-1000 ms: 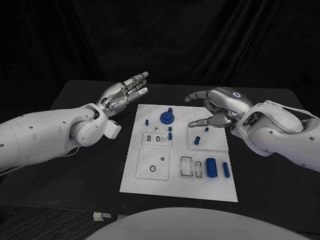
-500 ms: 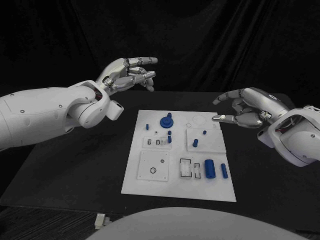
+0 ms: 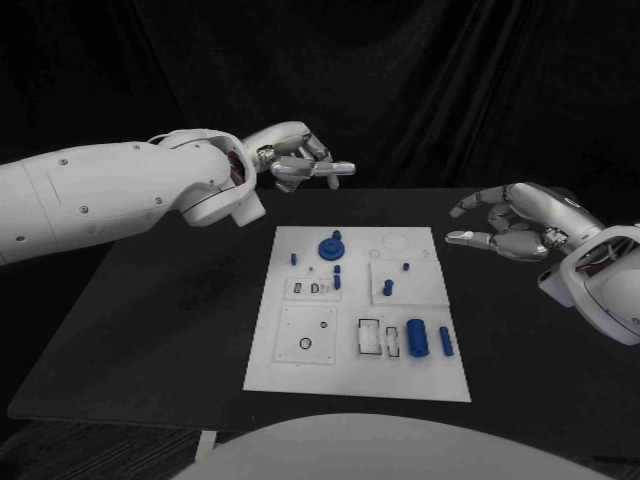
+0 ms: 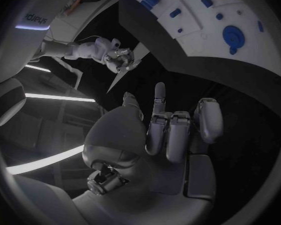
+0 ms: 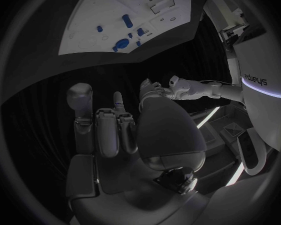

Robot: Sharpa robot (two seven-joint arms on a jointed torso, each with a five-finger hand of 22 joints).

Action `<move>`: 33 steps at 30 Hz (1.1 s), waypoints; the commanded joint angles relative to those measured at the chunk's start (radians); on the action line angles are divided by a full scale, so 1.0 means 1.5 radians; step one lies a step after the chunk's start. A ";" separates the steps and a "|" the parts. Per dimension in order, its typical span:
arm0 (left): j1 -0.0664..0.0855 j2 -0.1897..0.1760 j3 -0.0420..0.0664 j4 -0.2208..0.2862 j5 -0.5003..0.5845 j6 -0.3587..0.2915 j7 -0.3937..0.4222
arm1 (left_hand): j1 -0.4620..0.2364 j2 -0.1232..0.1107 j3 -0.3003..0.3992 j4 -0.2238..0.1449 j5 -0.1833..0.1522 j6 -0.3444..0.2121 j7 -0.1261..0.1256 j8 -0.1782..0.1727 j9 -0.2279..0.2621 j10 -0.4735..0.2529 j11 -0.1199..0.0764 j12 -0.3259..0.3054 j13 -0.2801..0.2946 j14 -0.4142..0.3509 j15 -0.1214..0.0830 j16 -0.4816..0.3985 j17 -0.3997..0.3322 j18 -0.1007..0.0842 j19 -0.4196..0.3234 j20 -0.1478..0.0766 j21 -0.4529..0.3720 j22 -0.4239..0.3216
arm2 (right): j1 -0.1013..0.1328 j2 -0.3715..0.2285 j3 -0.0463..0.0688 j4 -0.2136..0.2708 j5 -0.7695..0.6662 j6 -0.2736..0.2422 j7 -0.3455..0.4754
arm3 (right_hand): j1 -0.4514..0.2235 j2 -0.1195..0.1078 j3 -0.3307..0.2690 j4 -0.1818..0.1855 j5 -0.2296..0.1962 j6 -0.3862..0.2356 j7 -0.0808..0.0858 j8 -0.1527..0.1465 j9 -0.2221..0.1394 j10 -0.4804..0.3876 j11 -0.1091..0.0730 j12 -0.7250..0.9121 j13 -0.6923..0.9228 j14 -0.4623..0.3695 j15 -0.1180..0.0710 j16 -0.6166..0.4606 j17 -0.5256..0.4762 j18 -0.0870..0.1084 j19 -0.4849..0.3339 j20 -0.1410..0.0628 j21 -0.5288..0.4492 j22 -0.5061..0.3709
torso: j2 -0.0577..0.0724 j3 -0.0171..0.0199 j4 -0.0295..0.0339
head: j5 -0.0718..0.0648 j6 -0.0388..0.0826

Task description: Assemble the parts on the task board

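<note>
Both arms have lifted over the last second, and that is the main thing to see now. The left arm has swung up and inward: its hand (image 3: 300, 158) hangs above the far edge of the surface (image 3: 162, 330), beyond the board's far end, with the fingers curled in toward the palm and nothing between them. The right hand (image 3: 519, 222) has drawn off to the board's right side and hovers above the surface beside the far right corner, fingers half bent and apart, also carrying nothing.

The board lies flat in the middle of the surface, untouched. The parts are where they were: the round disc (image 3: 329, 240) with its peg near the far end, a few small pegs (image 3: 388, 287) around the middle, and two cylinders (image 3: 418, 338) lying side by side near the near right corner, next to the rectangular slots (image 3: 371, 336).

To my eye nothing has been picked up yet, so the assembly looks barely begun; the hands seem to be resetting rather than working a part.
</note>
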 commanded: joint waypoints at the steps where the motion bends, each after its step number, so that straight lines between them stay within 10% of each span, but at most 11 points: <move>1: 0.004 0.019 0.000 -0.005 -0.103 0.116 -0.199 | -0.002 0.006 0.006 -0.001 0.003 -0.007 -0.005 0.008 0.026 0.070 -0.006 0.002 0.174 0.069 -0.005 0.002 0.175 -0.014 0.025 -0.003 0.012 0.026 | 0.001 0.000 0.000 -0.003 0.005 -0.001 -0.021 | 0.003 0.015 -0.001 -0.002 0.021 0.005 0.001 0.008 0.000 0.062 0.006 0.005 0.168 0.035 0.004 0.004 0.083 -0.001 0.006 0.001 0.004 0.073 | 0.000 0.0059 -0.0130 | 0.008 0.000; 9: 0.006 0.075 0.000 -0.039 -0.119 0.244 -0.317 | -0.008 0.015 0.018 -0.002 0.008 -0.024 0.000 -0.022 0.034 0.070 -0.004 0.002 0.174 0.069 -0.005 0.002 0.175 -0.018 0.042 -0.005 0.019 0.043 | -0.002 0.002 0.000 -0.012 0.005 -0.016 -0.025 | 0.010 0.022 -0.004 -0.004 0.046 0.006 0.002 0.015 -0.002 0.061 0.007 0.004 0.167 0.036 0.005 0.004 0.083 -0.001 0.008 0.001 0.005 0.073 | 0.003 0.0115 -0.0250 | 0.020 0.000; 13: 0.006 0.093 0.000 -0.051 -0.121 0.274 -0.339 | 0.008 -0.004 0.029 -0.028 0.054 -0.014 -0.001 -0.043 0.041 0.070 -0.004 0.002 0.174 0.069 -0.005 0.002 0.175 -0.020 0.053 -0.004 0.022 0.055 | -0.005 0.005 0.000 -0.017 0.005 -0.021 -0.023 | 0.012 0.024 -0.005 -0.004 0.054 0.006 0.002 0.017 -0.003 0.062 0.007 0.005 0.167 0.037 0.005 0.006 0.085 -0.001 0.009 0.001 0.005 0.073 | 0.003 0.0137 -0.0314 | 0.030 0.000; 26: 0.003 0.127 0.000 -0.064 -0.122 0.342 -0.462 | -0.040 -0.002 0.036 -0.017 0.008 0.016 -0.008 -0.053 0.076 0.070 -0.011 0.002 0.174 0.069 -0.011 0.002 0.175 -0.025 0.078 -0.009 0.028 0.076 | -0.010 0.008 0.000 -0.019 0.005 -0.028 -0.028 | 0.015 0.025 -0.007 -0.004 0.063 0.008 0.003 0.020 -0.003 0.063 0.007 0.007 0.169 0.038 0.005 0.008 0.088 -0.001 0.012 0.001 0.009 0.074 | 0.002 0.0248 -0.0436 | 0.035 0.000; 33: -0.008 0.140 0.000 -0.082 -0.122 0.358 -0.492 | -0.048 -0.006 0.044 -0.025 0.017 0.026 -0.013 -0.053 0.097 0.070 -0.016 0.002 0.174 0.069 -0.017 0.002 0.175 -0.025 0.081 -0.014 0.027 0.077 | -0.019 0.012 0.000 -0.021 0.005 -0.033 -0.030 | 0.013 0.027 -0.009 -0.002 0.068 0.012 0.003 0.023 -0.004 0.062 0.008 0.005 0.167 0.038 0.005 0.007 0.087 -0.001 0.013 0.001 0.009 0.074 | 0.000 0.0234 -0.0474 | 0.028 0.000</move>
